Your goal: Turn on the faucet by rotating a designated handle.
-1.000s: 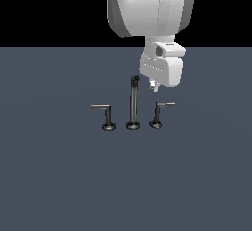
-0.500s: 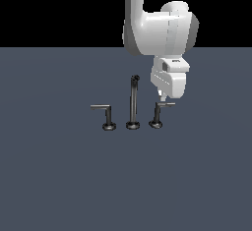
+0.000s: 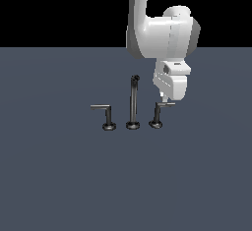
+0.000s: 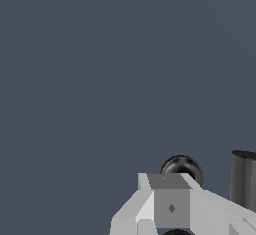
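The faucet stands as three dark metal pieces in a row on the grey floor: a tall spout post (image 3: 133,102) in the middle and an L-shaped lever on each side. The handle (image 3: 157,113) is the short lever on the exterior view's right, its pale arm pointing right. My gripper (image 3: 163,97) hangs just above that arm, close to or touching it; the fingertips show below the white hand. In the wrist view a grey finger (image 4: 171,206) partly covers a dark round knob (image 4: 183,167), and a dark cylinder (image 4: 243,179) stands beside it.
The other L-shaped handle (image 3: 105,115), with a longer arm, stands on the exterior view's left of the spout. A flat grey floor (image 3: 59,176) stretches all around the faucet. The white arm (image 3: 140,18) rises behind the set.
The arm has swung toward the exterior view's right and come down, bringing the gripper from right of the spout to just over the right handle's arm. The faucet pieces look unmoved.
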Controlling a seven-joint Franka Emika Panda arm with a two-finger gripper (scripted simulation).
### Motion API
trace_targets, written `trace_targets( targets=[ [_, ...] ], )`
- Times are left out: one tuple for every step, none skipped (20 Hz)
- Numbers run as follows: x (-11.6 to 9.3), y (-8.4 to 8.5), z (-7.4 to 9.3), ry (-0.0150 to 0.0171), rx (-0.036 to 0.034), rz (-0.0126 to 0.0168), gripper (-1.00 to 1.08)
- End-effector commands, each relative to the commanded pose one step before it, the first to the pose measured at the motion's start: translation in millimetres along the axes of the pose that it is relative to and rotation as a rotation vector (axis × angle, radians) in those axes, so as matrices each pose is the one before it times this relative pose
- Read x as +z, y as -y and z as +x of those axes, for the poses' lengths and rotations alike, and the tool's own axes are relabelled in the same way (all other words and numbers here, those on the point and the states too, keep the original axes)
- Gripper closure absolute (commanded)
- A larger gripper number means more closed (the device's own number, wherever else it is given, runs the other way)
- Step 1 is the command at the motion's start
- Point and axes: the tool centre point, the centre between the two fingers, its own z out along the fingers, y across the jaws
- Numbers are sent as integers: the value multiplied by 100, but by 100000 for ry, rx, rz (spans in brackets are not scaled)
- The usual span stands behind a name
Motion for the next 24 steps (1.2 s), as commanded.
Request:
trace_targets(
  targets=[
    [-28, 14, -22, 14, -49, 33, 108],
    [0, 0, 0, 0, 0, 0, 108],
    [5, 2, -1, 0, 0, 0, 108],
    [-1, -342, 163, 0, 0, 0, 108],
    [-1, -344, 164, 0, 0, 0, 108],
    [-1, -347, 166, 0, 0, 0, 108],
    [-1, -350, 167, 0, 0, 0, 108],
    [-1, -353, 169, 0, 0, 0, 108],
    [-1, -355, 170, 0, 0, 0, 108],
    [-1, -358, 172, 0, 0, 0, 108],
    [-1, -361, 174, 0, 0, 0, 108],
    [-1, -363, 176, 0, 0, 0, 108],
    [-1, -366, 178, 0, 0, 0, 108],
    [-1, -369, 181, 0, 0, 0, 108],
    [0, 0, 0, 0, 0, 0, 108],
    [-10, 1045, -748, -36, -1129, 1041, 108],
    [2, -327, -39, 3, 72, -66, 108],
    [2, -329, -40, 3, 72, -66, 108],
    [-9, -328, -52, 2, 51, -46, 108],
    [2, -333, -41, 3, 72, -66, 108],
    [1, -335, -41, 3, 72, -66, 108],
    [1, -337, -42, 3, 72, -66, 108],
    [1, -339, -42, 3, 72, -66, 108],
    [-10, -337, -54, 2, 51, -46, 108]
  ],
)
